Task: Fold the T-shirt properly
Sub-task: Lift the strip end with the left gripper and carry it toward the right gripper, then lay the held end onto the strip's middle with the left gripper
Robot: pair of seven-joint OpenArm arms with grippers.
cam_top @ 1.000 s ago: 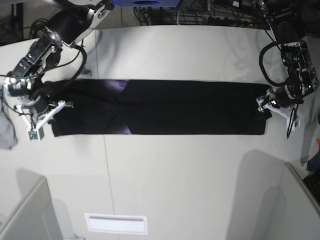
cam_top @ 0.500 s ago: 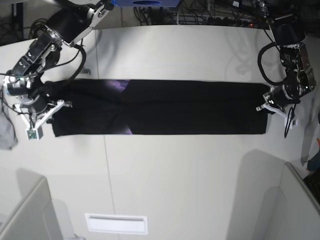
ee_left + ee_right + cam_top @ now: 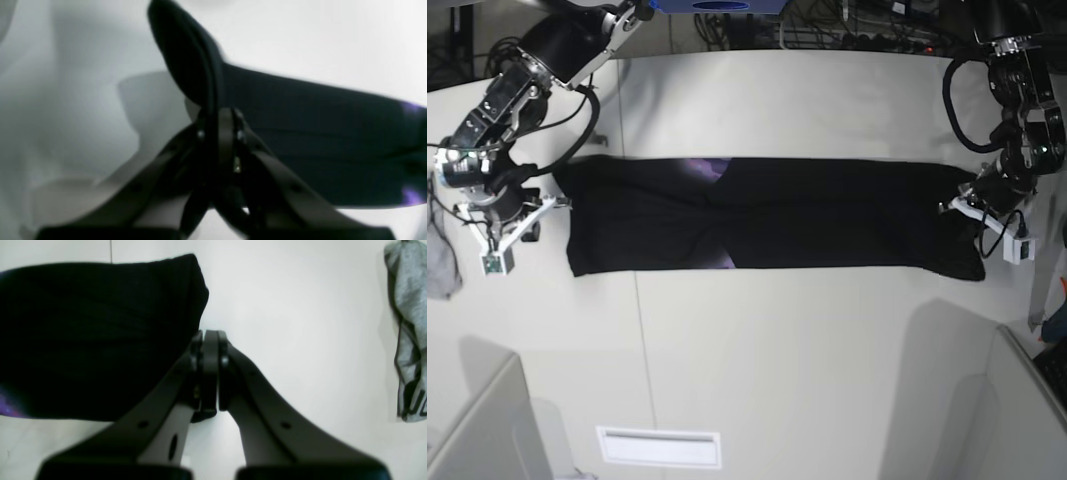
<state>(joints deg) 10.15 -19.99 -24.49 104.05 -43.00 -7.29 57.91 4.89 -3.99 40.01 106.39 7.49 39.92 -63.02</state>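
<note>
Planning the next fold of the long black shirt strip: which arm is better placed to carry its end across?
Probably the left: its hand is shut on the lifted end of the T-shirt. The right hand is shut beside the other end, apparently holding nothing.

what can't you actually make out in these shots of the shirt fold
- Left wrist view: the left gripper is shut on a raised fold of the T-shirt; how many layers it pinches is lost to blur and black fabric.
- Right wrist view: the right gripper is shut; its own fingers hide part of the shirt's edge.
- Right wrist view: the grey cloth is cut off by the frame edge.
- Base view: the shirt's print shows only as purple slivers.
</note>
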